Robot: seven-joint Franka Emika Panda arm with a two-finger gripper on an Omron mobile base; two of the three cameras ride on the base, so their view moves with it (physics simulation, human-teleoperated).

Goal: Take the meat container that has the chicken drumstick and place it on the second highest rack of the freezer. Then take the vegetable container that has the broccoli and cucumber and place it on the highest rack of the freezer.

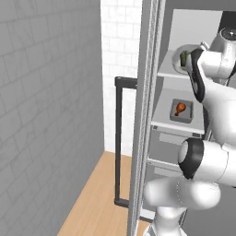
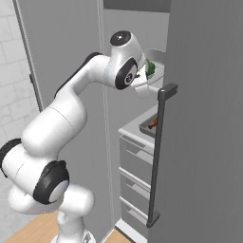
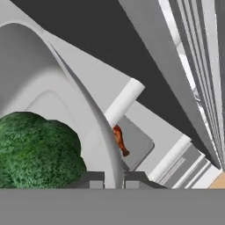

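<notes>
Two-finger gripper [image 3: 114, 179] pinched narrow on the wall of the pale rounded-square vegetable container [image 3: 57, 88], keeping it tilted over the freezer's top rack, above the shallow grey meat container [image 1: 181, 110] shelved below.

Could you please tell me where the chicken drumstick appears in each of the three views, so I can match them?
Left base view: chicken drumstick right of centre, in the meat container on a shelf.
Right base view: right of centre, behind the dark handle.
Hand view: centre, beyond the bowl wall.
Shared landmark: the meat container.
</notes>
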